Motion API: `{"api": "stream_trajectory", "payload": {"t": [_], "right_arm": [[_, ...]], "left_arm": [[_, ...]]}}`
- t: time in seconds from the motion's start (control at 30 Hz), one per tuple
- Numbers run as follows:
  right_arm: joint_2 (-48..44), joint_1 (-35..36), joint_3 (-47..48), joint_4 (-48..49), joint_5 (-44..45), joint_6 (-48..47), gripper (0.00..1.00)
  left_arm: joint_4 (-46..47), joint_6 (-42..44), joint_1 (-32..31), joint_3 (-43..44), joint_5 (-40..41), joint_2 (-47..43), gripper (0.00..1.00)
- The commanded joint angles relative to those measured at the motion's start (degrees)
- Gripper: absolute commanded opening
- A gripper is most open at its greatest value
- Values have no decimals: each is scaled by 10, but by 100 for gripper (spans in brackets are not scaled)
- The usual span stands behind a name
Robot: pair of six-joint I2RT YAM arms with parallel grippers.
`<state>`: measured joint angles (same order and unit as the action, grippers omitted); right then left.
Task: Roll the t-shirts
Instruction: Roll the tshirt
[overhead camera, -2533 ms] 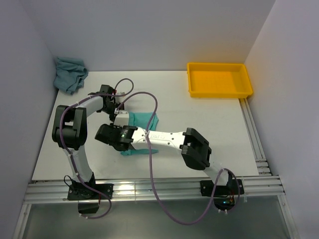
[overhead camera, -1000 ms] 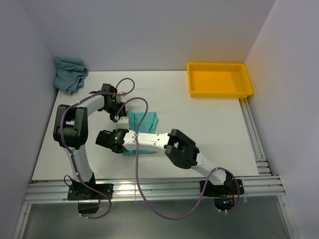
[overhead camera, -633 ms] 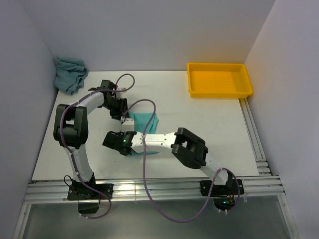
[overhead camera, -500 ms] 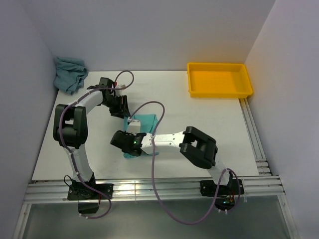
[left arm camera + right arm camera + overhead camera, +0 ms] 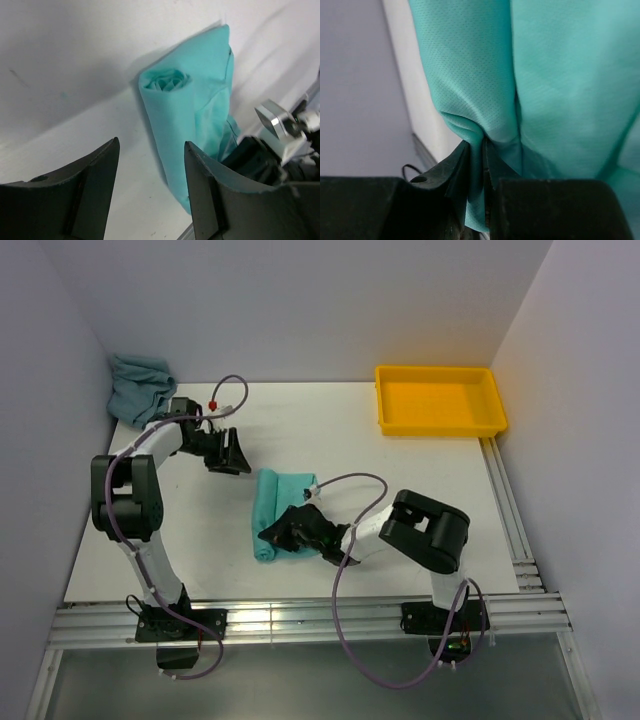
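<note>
Mint shirt (image 5: 268, 510) lies partly rolled up mid tabletop (image 5: 400, 490). Right end effector (image 5: 476, 149) is clenched on a fold of its fabric, on the roll toward the near end. Left end effector (image 5: 236, 452) is released, jaws apart, just far-left of the roll. Grey shirt (image 5: 138, 388) is crumpled in the far left corner.
</note>
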<state>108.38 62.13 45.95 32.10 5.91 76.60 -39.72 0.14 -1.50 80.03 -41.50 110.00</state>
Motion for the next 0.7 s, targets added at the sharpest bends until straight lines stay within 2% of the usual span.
{"api": "stream_trajectory", "payload": {"t": [0.0, 0.13, 0.23, 0.67], "right_arm": [[27, -11, -66, 164, -46, 72, 17], [71, -17, -92, 272, -56, 119, 17], [90, -19, -101, 305, -70, 137, 17], [105, -23, -103, 307, -78, 151, 16]], "left_arm": [[-13, 61, 2, -23, -96, -22, 60], [-19, 99, -2, -48, -133, 0, 60], [-9, 108, -14, -72, -136, 7, 61], [49, 69, -73, -97, -116, 37, 61]]}}
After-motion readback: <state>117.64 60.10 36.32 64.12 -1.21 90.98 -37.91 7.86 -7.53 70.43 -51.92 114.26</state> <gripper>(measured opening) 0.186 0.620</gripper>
